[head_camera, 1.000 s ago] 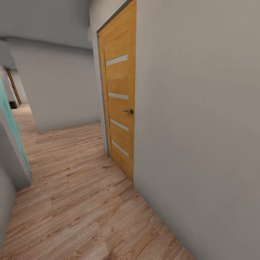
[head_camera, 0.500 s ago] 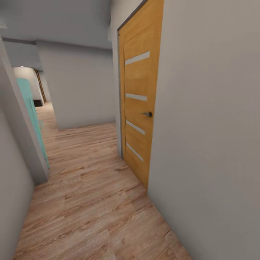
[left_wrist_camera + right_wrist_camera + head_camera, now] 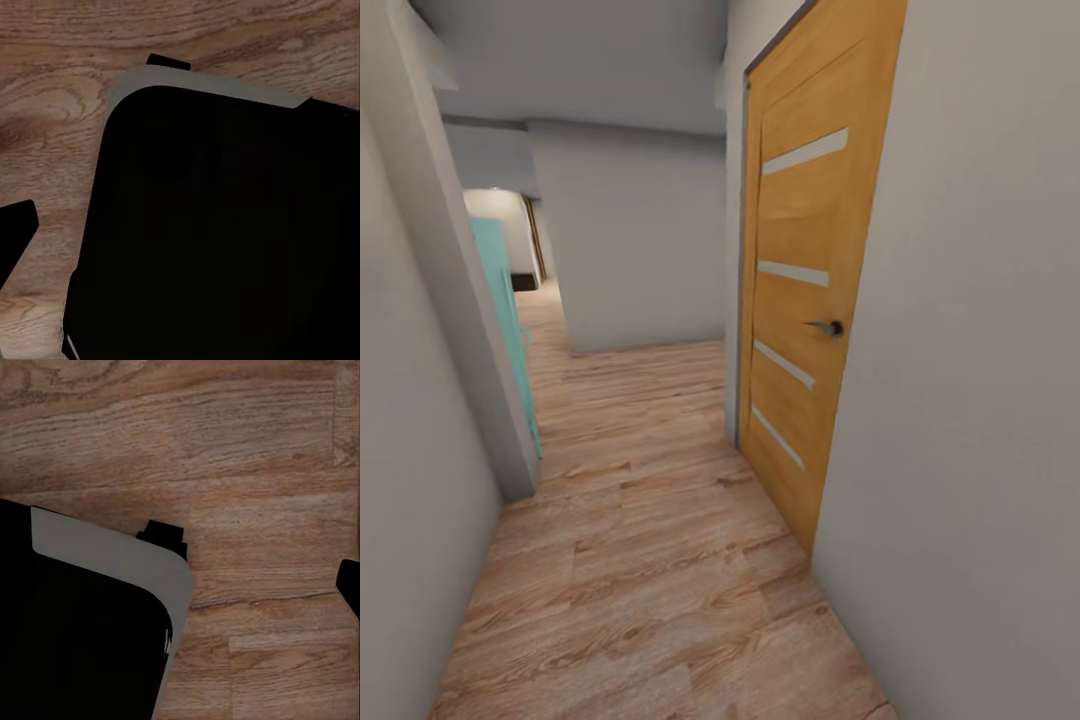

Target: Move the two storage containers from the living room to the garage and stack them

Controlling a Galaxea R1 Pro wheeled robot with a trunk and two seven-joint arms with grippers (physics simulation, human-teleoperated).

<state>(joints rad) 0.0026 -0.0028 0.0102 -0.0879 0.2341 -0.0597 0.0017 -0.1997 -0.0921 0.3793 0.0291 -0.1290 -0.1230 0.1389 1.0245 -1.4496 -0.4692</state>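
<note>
Black against pale planks, a dark sliver sat at the edge of the left wrist view and another at the edge of the right wrist view. Each may have been a finger of that arm's tool, but too little showed to say whether the left tool or the right tool was released, clenched or carrying anything. Both wrist cameras looked down past the robot's rounded black body with its grey rim onto the wood floor.

From the head view the robot stood in a narrow hallway. A grey wall ran close along its right side, and a closed orange wooden door with pale horizontal strips and a dark handle was set into it. Another grey wall crowded the left, with a teal panel just beyond its corner. Ahead, a plain wall blocked the way, and the passage bent off to the left around it.

Where the two storage containers were could not be told from these pictures, nor whether the robot was heading to fetch or to deliver.

The step seemed to be driving through the house. To do it well, I would have held the base to the middle of the floor strip, since the right wall looked nearest, slowed before the far corner, and taken the turn wide enough that neither arm brushed the door frame or the left corner.
</note>
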